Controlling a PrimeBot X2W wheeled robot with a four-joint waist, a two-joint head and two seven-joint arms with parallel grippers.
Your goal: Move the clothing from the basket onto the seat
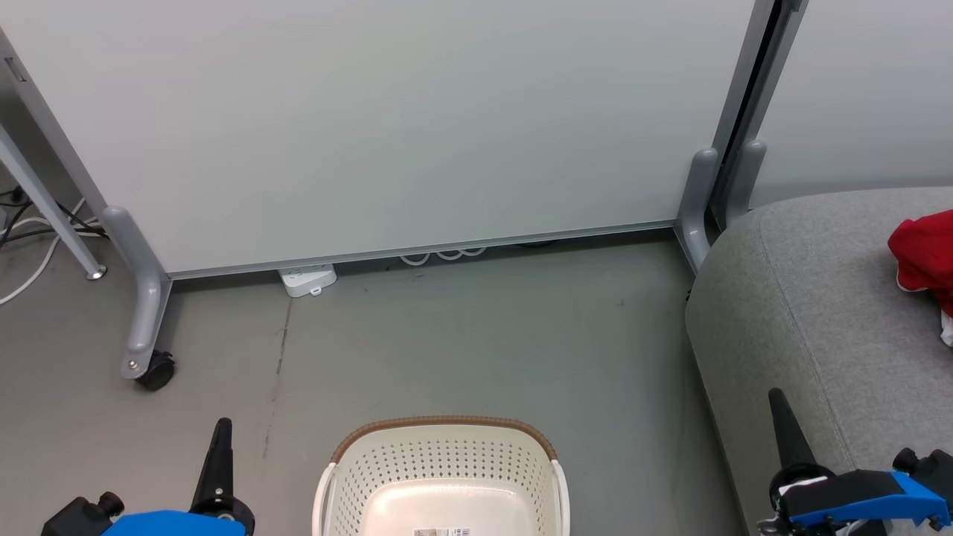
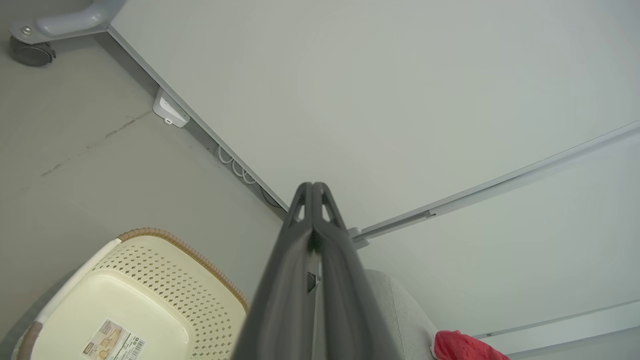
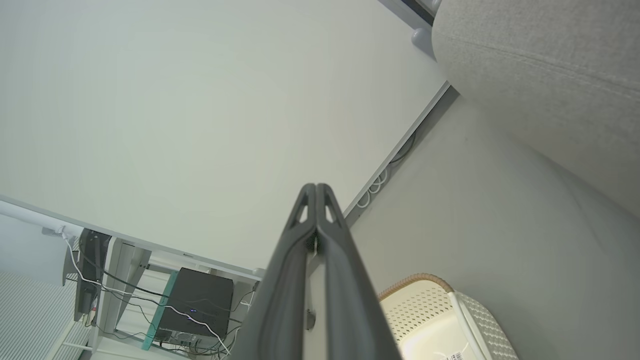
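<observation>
Grey concrete floor, scuffed, one crack line; I log it as the carrying surface.
- Panel: white partition along the floor's far edge, on grey feet, one with a black caster.
- Power strip: white, with looped cables, under the panel's lower edge.
- Basket: on the floor at its near edge, cream bottom and a label showing.
- Seat: grey fabric, at the floor's right edge, its rounded corner beside a panel foot.
- Clothing: red with white trim, on the seat top toward its right, well apart from the basket. I cannot tell one piece from two.
- Left gripper: fingers pressed together, gripping nothing.
- Right gripper: likewise.
</observation>
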